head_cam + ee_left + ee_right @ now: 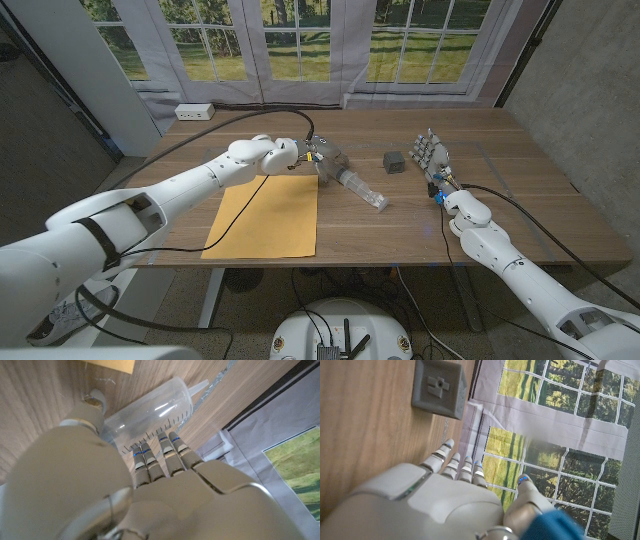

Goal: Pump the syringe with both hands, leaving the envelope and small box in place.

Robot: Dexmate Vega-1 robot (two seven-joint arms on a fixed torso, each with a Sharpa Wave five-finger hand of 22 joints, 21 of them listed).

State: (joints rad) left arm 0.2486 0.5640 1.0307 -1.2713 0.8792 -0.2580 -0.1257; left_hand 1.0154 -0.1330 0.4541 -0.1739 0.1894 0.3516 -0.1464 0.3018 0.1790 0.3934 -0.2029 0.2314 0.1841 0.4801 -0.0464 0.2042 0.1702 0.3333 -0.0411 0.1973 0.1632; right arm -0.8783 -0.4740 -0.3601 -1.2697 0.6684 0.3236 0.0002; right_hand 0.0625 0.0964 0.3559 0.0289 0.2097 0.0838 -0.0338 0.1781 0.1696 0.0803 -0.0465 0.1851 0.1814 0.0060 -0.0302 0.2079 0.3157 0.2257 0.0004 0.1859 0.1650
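With my left hand [322, 158] still part open by the syringe [362, 189] at frame centre, I'd bring my empty, spread right hand [432, 157] across to it, skirting the small box [394, 161].

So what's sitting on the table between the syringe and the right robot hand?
A small grey box, seen in the head view, lies between the syringe and the right robot hand.

White arms [180, 190], grey segmented fingers [167, 455]
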